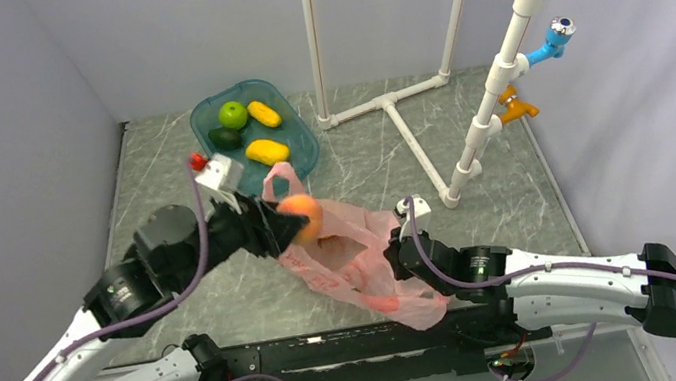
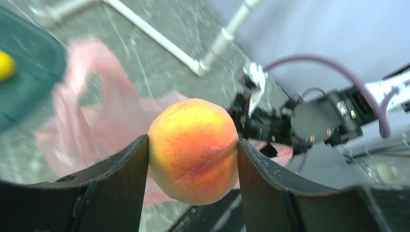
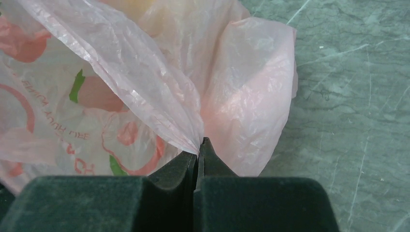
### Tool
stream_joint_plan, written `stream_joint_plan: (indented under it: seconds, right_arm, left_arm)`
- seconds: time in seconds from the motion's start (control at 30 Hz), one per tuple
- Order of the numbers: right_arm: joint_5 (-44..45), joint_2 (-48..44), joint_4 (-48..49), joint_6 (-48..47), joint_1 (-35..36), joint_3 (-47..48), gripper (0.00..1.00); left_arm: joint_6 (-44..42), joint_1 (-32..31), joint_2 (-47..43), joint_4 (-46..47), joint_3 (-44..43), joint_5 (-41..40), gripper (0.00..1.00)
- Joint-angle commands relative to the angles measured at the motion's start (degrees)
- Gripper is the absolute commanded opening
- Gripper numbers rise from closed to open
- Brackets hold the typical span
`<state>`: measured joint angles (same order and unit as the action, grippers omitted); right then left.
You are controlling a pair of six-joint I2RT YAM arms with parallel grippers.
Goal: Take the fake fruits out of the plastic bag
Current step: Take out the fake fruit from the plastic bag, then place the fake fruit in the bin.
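My left gripper is shut on the red-and-yellow peach and holds it above the upper end of the pink plastic bag. In the left wrist view the peach sits squarely between my two fingers, with the bag blurred behind. My right gripper is shut on a pinched fold of the bag at its right edge; its jaws meet at the film. Two yellow-orange fruits lie in the teal tray. Something yellowish shows faintly through the bag film.
The teal tray at the back left also holds a green apple and a dark avocado. A white pipe frame stands at the back right, with blue and orange fittings on its slanted pole.
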<state>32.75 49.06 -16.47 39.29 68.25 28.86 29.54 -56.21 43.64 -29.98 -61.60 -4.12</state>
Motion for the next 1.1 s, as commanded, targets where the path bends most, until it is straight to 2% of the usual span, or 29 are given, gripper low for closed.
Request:
stream_joint_plan:
  seconds: [0.0,0.07,0.17,0.43,0.6,0.83,0.93,1.07]
  right_arm:
    - [1.2,-2.1,-1.6,2.1,0.2,-0.8,0.00]
    - [1.4,-3.1,-2.4,2.7,0.3,-1.2,0.00]
    - [2.8,-4.8,-4.4,3.8,0.2,-1.4,0.00]
    - [10.3,-14.5,-18.3,14.8,0.2,1.0,0.00]
    - [12.8,-20.8,-20.9,14.2,0.2,2.2,0.00]
    - [11.9,-19.3,-15.7,7.9,0.2,2.2,0.00]
    - [11.8,-16.3,-14.0,6.7,0.2,2.5,0.00]
    - [11.4,-14.2,-11.6,4.8,0.1,2.2,0.00]
  left_arm:
    - [-9.3,5.6,5.3,-8.2,-11.8,-3.9,0.28]
    - [-10.3,9.6,6.9,-8.4,-15.6,0.1,0.27]
    - [-11.2,13.6,7.3,-5.5,-16.8,5.9,0.28]
    - [-12.9,24.7,11.7,-5.4,-18.1,4.3,0.30]
    - [-12.3,34.9,17.1,-0.4,-13.4,5.8,0.30]
    - [-9.3,44.1,33.8,5.9,-11.7,9.9,0.30]
    - [-9.2,44.8,41.6,8.8,-13.4,10.0,0.31]
    - [-10.7,45.0,52.3,8.2,-19.5,9.2,0.33]
